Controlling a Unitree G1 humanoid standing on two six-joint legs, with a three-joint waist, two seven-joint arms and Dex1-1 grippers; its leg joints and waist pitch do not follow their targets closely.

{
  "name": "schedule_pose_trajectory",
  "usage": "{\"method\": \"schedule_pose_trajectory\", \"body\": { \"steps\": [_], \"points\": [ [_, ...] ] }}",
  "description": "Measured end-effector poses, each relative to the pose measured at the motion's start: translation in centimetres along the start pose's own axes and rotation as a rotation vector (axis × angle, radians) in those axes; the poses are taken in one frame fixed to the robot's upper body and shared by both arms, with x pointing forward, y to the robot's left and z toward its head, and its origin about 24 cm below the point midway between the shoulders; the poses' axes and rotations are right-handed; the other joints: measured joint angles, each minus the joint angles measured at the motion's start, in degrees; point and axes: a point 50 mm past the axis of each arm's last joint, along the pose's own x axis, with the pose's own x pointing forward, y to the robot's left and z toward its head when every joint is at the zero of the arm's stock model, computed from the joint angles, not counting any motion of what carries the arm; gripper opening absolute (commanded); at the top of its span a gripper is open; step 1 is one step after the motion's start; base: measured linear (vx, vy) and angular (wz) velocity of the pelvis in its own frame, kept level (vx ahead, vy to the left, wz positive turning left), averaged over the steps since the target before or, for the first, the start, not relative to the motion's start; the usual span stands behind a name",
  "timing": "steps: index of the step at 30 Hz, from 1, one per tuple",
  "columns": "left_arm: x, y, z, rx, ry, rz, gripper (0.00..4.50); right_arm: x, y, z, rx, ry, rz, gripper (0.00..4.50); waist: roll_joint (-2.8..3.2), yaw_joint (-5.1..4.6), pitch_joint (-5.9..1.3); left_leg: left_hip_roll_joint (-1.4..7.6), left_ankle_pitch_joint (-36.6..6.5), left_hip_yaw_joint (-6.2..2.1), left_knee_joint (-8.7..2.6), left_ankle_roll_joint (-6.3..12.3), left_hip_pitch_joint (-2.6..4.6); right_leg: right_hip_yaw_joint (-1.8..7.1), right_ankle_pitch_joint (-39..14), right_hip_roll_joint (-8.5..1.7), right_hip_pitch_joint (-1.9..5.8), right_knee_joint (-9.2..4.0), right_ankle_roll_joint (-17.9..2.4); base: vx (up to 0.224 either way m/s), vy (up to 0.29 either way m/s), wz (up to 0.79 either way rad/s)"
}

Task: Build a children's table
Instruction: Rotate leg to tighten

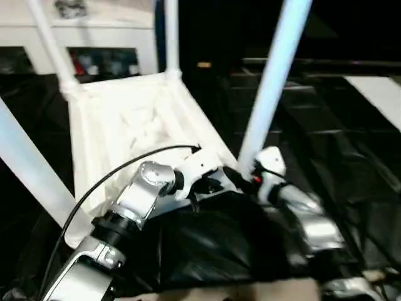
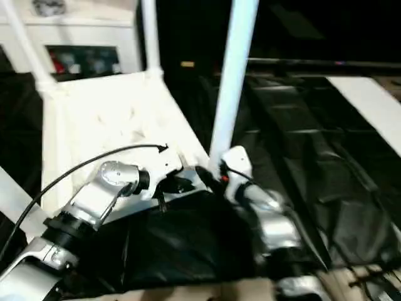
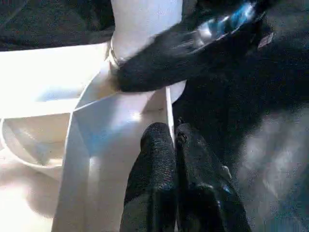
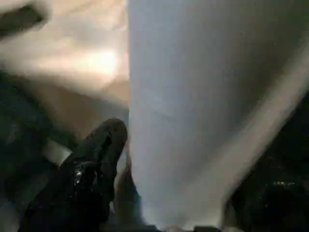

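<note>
The left gripper (image 3: 174, 159) has its two black fingers closed on a thin rib wall of the upturned tabletop (image 1: 135, 135) close to the near right corner. The right gripper (image 1: 241, 177) sits at the foot of the near right leg (image 1: 270, 81), right where that tube meets its corner socket; in its wrist view one black finger (image 4: 99, 154) lies along the side of the tube, but I cannot tell whether the jaws clamp the leg or merely stand around it.

That tabletop lies underside up on a surface draped in black sheeting (image 1: 326, 138), ribs showing, tilted a little from where I stand. Four legs rise from it: the near right one, the far right leg (image 1: 171, 37), the far left leg (image 1: 51, 44) and the near left leg (image 1: 28, 166), which leans out toward the edge of my view. Each seems to stand in a corner socket, though the near left joint is hidden behind the left arm.

By my reckoning the build is nearly done. All four legs look fitted, with the near right one apparently the last being seated or checked. What remains, I would guess, is making sure that joint is fully home, letting go, and turning the table upright onto its legs.

Behind it all stands a white cabinet (image 1: 94, 34) with glass doors.
</note>
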Motion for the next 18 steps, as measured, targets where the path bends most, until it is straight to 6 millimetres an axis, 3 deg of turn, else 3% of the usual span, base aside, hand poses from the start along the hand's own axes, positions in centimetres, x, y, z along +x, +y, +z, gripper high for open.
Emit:
{"method": "schedule_pose_trajectory", "body": {
  "steps": [6, 10, 12, 18],
  "points": [
    [-0.8, 0.1, -0.5, 0.026, -0.028, -0.099, 0.0, -1.8, -0.6, 0.1, -0.006, 0.046, 0.203, 3.18, 0.08, 0.67, 0.01, 0.31, 0.07, 0.19, 0.18, 0.17, 0.0, 0.01, -0.14, 0.01, -0.02, -0.02, -0.01, 0.0, 0.0, 0.0],
    [-1.5, 0.3, -0.9, 0.048, -0.022, -0.165, 0.0, -1.6, -0.4, 0.9, -0.045, 0.076, 0.347, 3.18, 0.11, 0.65, 0.03, 0.28, -0.02, 0.26, 0.33, 0.05, 0.04, 0.04, -0.13, -0.07, 0.0, 0.04, -0.02, 0.0, 0.0, 0.0],
    [-1.7, 0.5, -0.9, 0.071, -0.005, -0.201, 0.0, -1.2, -0.2, 1.6, -0.069, 0.082, 0.416, 2.84, 0.12, 0.76, 0.03, 0.31, -0.02, 0.27, 0.35, 0.04, 0.03, 0.04, -0.12, -0.07, 0.01, 0.07, -0.03, 0.0, 0.0, 0.0],
    [-2.1, 0.8, -1.0, 0.099, 0.012, -0.246, 0.0, -1.1, -0.2, 1.6, -0.071, 0.101, 0.484, 2.49, 0.12, 1.59, 0.03, 0.4, -0.01, 0.34, 0.53, 0.03, 0.03, 0.07, -0.13, -0.08, 0.02, 0.3, -0.03, 0.0, 0.0, 0.0]
  ]
}}
